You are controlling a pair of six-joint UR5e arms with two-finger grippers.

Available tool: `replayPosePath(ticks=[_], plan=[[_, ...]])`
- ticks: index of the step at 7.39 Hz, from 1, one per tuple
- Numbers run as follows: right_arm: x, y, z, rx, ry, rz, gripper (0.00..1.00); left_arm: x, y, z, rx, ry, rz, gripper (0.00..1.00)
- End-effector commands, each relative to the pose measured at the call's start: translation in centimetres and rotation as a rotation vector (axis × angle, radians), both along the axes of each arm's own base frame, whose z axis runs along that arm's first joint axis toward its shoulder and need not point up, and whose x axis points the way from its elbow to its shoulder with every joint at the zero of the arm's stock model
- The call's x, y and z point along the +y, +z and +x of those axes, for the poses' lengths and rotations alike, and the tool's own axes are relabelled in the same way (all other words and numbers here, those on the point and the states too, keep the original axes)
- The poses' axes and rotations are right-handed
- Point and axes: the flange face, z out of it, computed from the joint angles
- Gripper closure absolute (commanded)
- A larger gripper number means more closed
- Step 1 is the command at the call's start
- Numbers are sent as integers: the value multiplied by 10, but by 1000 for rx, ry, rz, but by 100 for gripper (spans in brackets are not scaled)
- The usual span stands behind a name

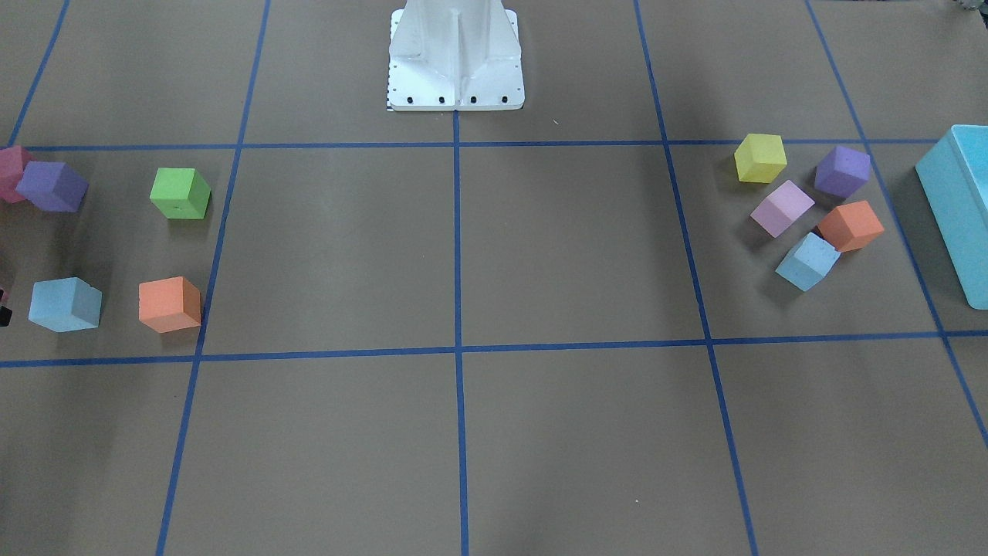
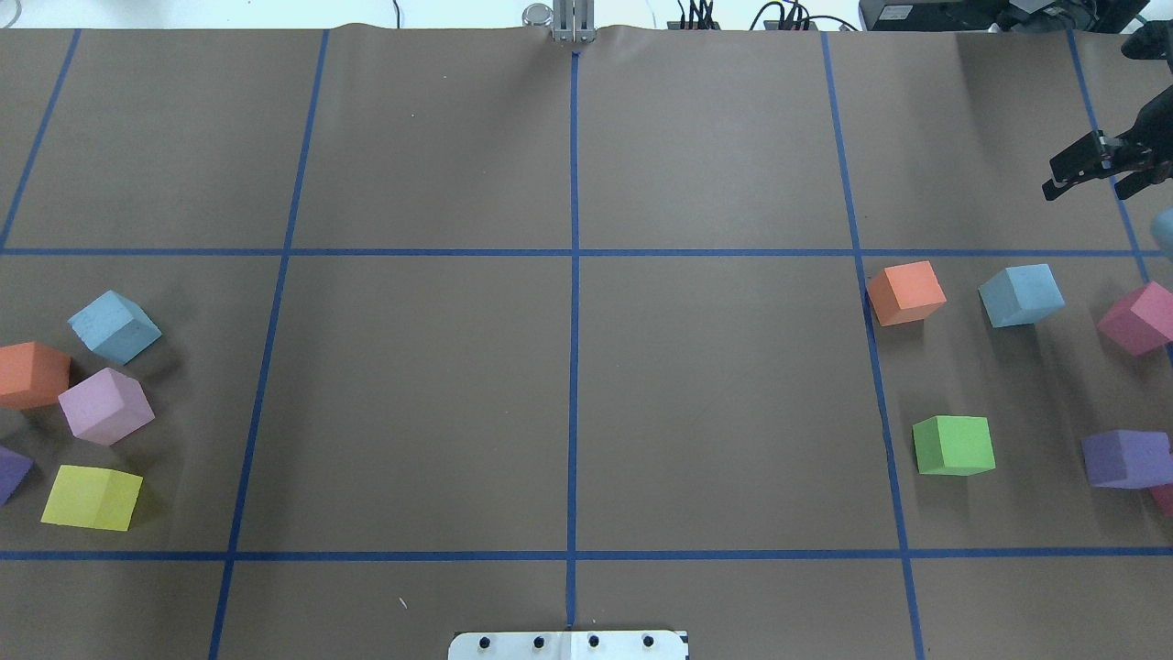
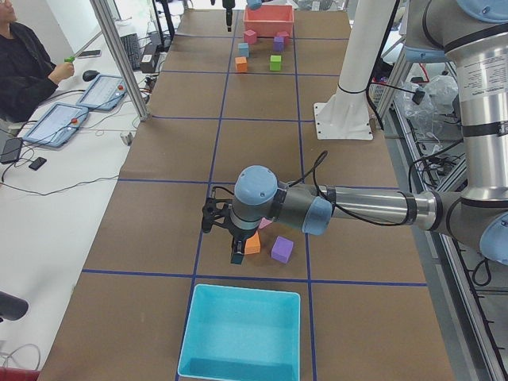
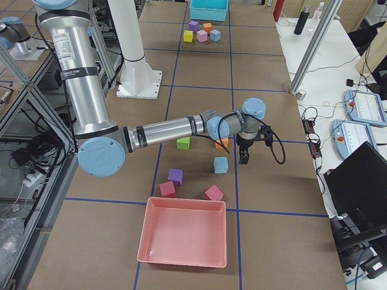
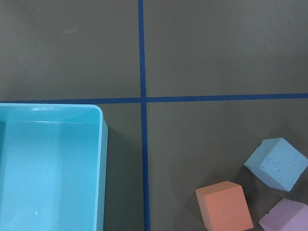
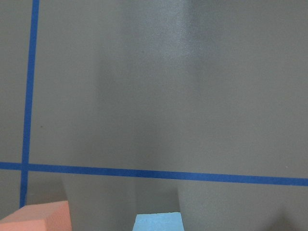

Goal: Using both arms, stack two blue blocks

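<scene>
One pale sky-blue foam cube [image 2: 115,326] lay well out to the robot's left of the white base mount [image 2: 568,644], just beside an orange foam cube [image 2: 32,374] and a lilac foam cube [image 2: 105,405]. The second pale sky-blue foam cube [image 2: 1021,295] sat well out to the mount's right. The right gripper [image 2: 1086,188] hung beyond that second cube from the mount, fingers parted and empty, while the left gripper [image 3: 236,255] hung over the left-hand cluster, also empty, though whether it was open or closed was impossible to tell.

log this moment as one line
left-side blue block: ungrasped | right-side blue block: ungrasped | stack: not started | right gripper: open, empty | left gripper: open or closed unclear, empty
</scene>
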Motion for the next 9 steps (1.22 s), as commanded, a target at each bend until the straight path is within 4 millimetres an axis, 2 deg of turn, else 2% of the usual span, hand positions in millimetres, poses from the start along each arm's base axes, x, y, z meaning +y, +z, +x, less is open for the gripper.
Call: replayPosePath(ticks=[1,2,4,5,7,8,9], plan=[[0,-1,-2,16,1,20,0,0,0,0,0,0,-1,2],[-2,-4,-4,16,0,25,0,0,-1,0,0,0,2,2],[9,23,-20,27,-32,-22,0,0,0,0,0,0,-1,2],[14,27,-31,33,-51,-28,0,0,0,0,0,0,0,2],[28,27,-68,30,-84,-54,0,0,1,1,0,1,-3,2],[37,27,-97,11,-107,-22,0,0,1,1,0,1,-3,2],[40,37,-108,21,-120,-6,0,0,1,0,0,0,-3,2]])
